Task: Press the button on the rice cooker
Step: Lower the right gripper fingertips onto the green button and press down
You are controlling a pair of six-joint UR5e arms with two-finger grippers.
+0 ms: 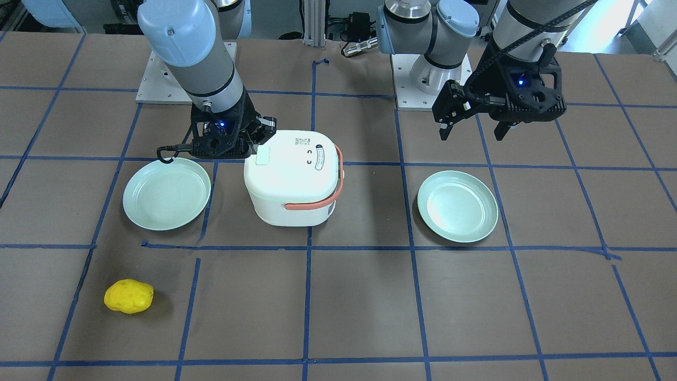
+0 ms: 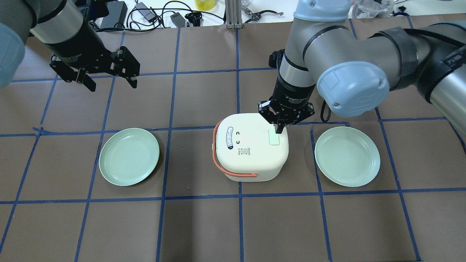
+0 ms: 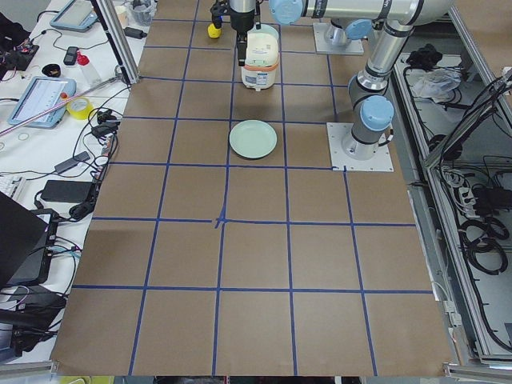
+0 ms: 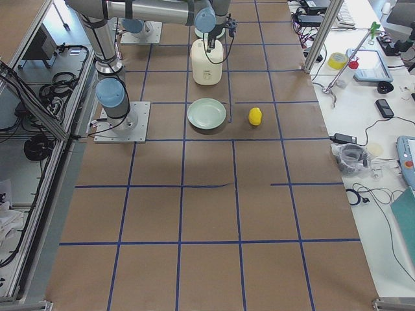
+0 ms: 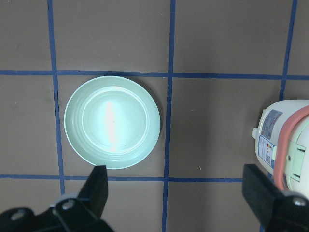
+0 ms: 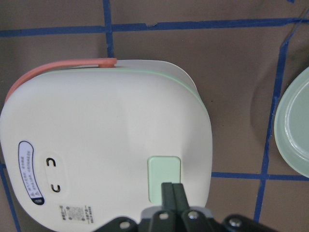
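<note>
Atop rice cooker (image 2: 251, 156), button (image 2: 274, 137) facing upward

The desk (image 3: 256, 264) has a brown surface divided into squares by blue tape lines (image 2: 239, 225). An aluminium post (image 3: 114, 40) stands at one edge. A white bench (image 3: 32, 152) alongside carries a tablet (image 3: 40, 96), a yellow tape roll (image 3: 79, 108) and cables (image 3: 96, 128). Black cable bundles (image 3: 480, 216) lie along the opposite side.
</note>
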